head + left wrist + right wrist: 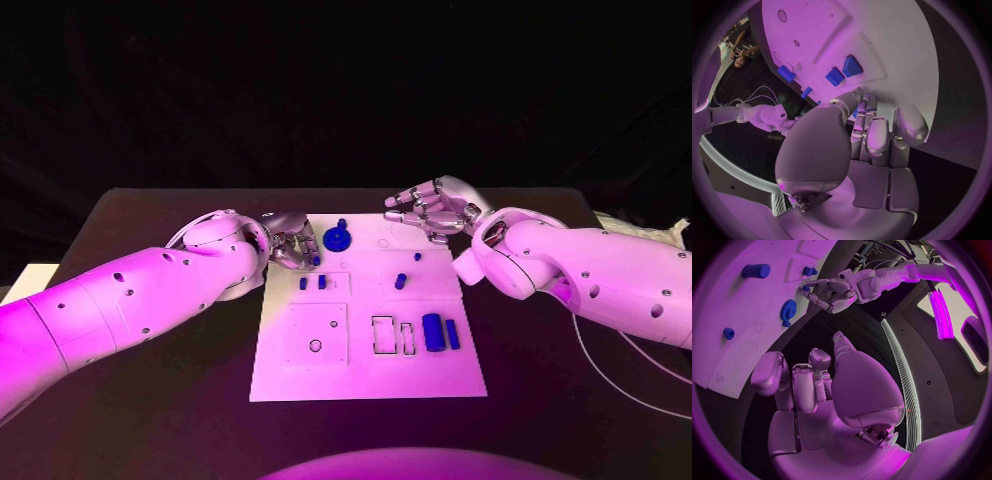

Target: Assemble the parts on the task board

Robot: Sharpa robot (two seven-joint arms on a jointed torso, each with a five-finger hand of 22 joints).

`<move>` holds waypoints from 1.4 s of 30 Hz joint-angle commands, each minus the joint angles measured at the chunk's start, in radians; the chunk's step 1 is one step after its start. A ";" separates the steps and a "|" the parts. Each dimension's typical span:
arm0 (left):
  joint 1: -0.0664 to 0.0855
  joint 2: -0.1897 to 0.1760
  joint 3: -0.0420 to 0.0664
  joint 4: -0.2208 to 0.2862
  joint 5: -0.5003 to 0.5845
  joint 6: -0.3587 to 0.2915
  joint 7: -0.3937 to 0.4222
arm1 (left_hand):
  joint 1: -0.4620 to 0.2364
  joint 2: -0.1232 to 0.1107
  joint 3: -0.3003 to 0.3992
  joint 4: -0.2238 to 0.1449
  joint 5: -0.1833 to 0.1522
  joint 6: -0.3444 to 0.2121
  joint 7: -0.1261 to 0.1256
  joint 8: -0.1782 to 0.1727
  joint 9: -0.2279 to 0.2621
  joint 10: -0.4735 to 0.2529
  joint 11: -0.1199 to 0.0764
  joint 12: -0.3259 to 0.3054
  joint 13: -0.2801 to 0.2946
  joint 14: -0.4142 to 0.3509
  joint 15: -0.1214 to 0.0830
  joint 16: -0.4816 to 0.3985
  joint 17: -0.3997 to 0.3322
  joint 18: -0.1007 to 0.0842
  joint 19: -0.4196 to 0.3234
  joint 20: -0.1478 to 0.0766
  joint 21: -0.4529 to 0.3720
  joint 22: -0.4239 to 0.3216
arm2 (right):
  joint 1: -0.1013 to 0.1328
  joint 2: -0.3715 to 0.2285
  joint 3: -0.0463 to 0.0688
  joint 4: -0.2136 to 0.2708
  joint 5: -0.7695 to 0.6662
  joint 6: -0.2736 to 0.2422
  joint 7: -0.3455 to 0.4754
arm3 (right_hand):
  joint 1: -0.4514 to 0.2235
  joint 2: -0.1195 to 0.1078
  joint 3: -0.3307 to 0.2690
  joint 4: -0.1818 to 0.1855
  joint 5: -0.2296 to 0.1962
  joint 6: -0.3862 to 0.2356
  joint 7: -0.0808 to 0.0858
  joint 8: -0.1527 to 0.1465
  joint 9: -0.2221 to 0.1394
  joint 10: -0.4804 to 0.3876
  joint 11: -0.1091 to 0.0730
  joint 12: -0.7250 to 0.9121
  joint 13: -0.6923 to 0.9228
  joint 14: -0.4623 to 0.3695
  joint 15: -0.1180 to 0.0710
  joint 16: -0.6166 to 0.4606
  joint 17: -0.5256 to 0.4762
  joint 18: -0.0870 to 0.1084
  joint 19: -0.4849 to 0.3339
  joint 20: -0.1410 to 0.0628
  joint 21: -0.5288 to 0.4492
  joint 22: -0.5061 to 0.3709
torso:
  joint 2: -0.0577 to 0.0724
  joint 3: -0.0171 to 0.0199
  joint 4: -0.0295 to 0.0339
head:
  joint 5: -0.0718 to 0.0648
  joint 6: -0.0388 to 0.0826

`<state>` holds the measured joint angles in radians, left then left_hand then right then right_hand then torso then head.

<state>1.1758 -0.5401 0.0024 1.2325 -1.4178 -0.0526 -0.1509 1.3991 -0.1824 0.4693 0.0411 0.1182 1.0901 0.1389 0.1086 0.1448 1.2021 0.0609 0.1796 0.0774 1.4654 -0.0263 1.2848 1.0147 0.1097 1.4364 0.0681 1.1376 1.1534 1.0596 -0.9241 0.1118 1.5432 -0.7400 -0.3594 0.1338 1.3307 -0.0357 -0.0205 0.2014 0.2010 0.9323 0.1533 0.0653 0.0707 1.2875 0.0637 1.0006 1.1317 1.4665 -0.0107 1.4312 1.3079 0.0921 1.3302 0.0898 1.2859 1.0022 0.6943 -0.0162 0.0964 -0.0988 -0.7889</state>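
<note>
With the left hand (293, 240) closed on a small blue piece and the right hand (430, 212) curling its fingers in on nothing at the upper edge of the white board (296, 375), the blue gear (338, 238) is sitting between them in the upper middle of the frame, looking light, stiff and slick, so pinching its raised hub seems the safest hold.

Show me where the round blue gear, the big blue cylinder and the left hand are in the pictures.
round blue gear (338, 238): head view, on its toothed disc.
big blue cylinder (433, 331): head view, on its side wall.
left hand (293, 241): head view, on the curled fingers.
</note>
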 commanded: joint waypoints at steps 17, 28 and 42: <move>0.000 -0.035 0.001 0.024 0.015 -0.017 -0.006 | -0.011 -0.020 -0.016 -0.004 0.001 -0.170 0.019 -0.045 -0.061 -0.017 0.021 -0.038 0.002 0.013 0.019 0.004 -0.023 -0.010 -0.004 0.022 0.008 0.011 | -0.001 -0.001 0.000 -0.015 -0.027 0.016 -0.008 | 0.020 0.022 -0.011 -0.012 0.005 0.005 0.001 0.003 0.001 -0.146 0.000 -0.266 -0.211 0.045 -0.005 -0.033 0.000 0.022 -0.018 -0.002 -0.027 -0.037 | -0.002 -0.0009 0.0001 | -0.003 0.000; 0.008 -0.146 0.014 0.106 0.595 -0.205 0.250 | 0.057 0.011 0.104 -0.056 0.005 -0.073 0.038 0.003 -0.062 -0.044 0.043 -0.046 -0.001 -0.114 0.034 -0.150 -0.279 0.052 -0.175 0.034 -0.301 -0.246 | 0.000 -0.023 0.001 -0.036 -0.391 0.054 -0.105 | 0.188 0.014 0.155 -0.102 -0.011 0.075 0.014 0.017 0.005 -0.250 0.022 -0.724 -0.642 0.033 0.008 -0.117 -0.100 0.027 -0.020 0.005 -0.056 -0.079 | -0.003 0.0000 0.0000 | -0.005 0.018; -0.001 -0.280 0.003 0.271 1.520 -0.175 0.526 | -0.064 0.029 0.018 0.000 -0.004 -0.059 0.037 0.014 -0.074 -0.047 0.039 0.010 0.013 -0.219 0.042 -0.270 -0.483 0.073 -0.271 0.049 -0.446 -0.348 | 0.000 -0.031 0.002 0.002 -1.030 0.171 -0.290 | 0.140 -0.076 0.302 -0.104 -0.089 0.127 -0.015 0.000 0.000 -0.183 0.017 -0.898 -0.899 0.028 0.006 -0.164 -0.162 0.030 -0.021 0.012 -0.071 -0.099 | -0.006 -0.0020 0.0033 | -0.039 0.040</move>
<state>1.1763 -0.8171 0.0054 1.4937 -0.1692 -0.2298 0.2798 1.3406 -0.1545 0.4926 0.0391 0.1182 1.0325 0.1800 0.1180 0.0720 1.1593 0.1034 0.1861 0.0893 1.2458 0.0109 1.0211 0.5332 0.1642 1.1736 0.1162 0.6970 0.8073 1.0604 -0.9573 0.1139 1.5406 -1.5403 -0.2565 -0.0797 1.4682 -0.1038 0.2756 0.0968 0.1188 1.0600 0.1451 0.0717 0.0722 1.0965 0.0797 0.1056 0.2397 1.4664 -0.0034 1.2702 1.1479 0.1078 1.3089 0.1008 1.2182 0.9043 0.6885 -0.0182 0.0976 -0.1323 -0.7532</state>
